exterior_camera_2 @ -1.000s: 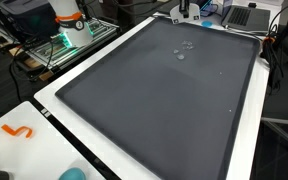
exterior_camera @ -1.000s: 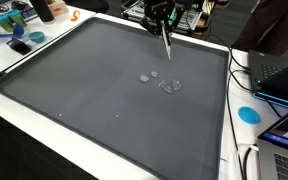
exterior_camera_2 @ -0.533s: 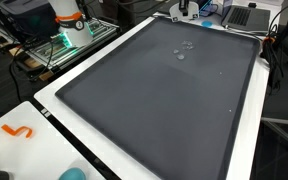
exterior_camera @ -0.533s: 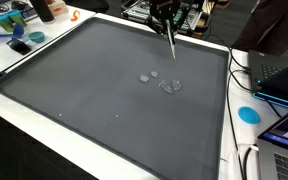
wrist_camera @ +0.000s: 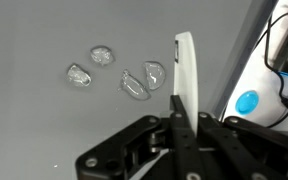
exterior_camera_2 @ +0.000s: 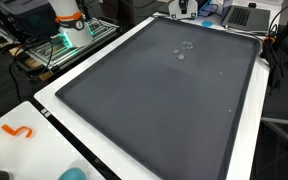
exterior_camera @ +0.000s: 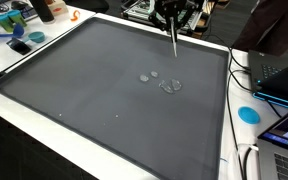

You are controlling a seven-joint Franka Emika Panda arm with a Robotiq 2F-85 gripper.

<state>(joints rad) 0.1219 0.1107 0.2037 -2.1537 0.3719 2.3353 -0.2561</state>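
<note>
Jaws of the gripper (wrist_camera: 179, 122) clenched on a flat white scraper (wrist_camera: 185, 70), tip hanging near the clear blobs (wrist_camera: 134, 84), not touching; w/ such a narrow hold it could prob. swivel or slip & smear them.

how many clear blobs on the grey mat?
4 clear glossy blobs in wrist view: one far left, one above-right of it, two close together left of the flat white scraper. None look hidden.
</note>
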